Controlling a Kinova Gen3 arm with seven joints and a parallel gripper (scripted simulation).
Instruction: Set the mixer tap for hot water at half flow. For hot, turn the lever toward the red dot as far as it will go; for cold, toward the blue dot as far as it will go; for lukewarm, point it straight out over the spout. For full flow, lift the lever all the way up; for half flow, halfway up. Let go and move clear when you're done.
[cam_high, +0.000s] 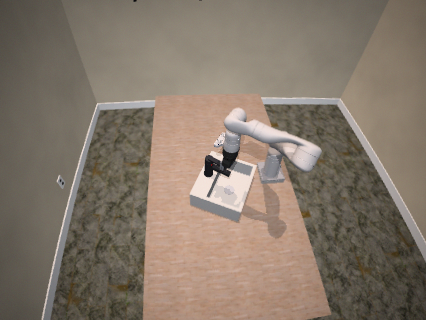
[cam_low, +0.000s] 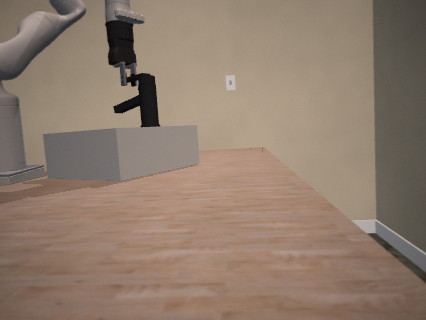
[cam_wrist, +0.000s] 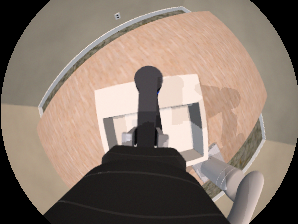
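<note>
A black mixer tap (cam_low: 147, 100) stands at the back edge of a white sink block (cam_low: 120, 151) on the wooden table. Its spout (cam_low: 126, 105) points out over the basin. My gripper (cam_low: 128, 79) hangs straight down beside the tap's top and is shut on the short black lever there. In the top view the tap (cam_high: 211, 165) and gripper (cam_high: 227, 162) sit over the sink block (cam_high: 223, 191). In the wrist view the dark lever and tap (cam_wrist: 147, 106) run up the middle, and the fingertips show on either side of the lever. There I see a small blue dot at the right edge of the tap's top, but no red dot.
The arm's base (cam_high: 271, 170) stands on the table just right of the sink block. A small white part of the arm shows over the table behind the sink. The table's edges drop to a patterned floor.
</note>
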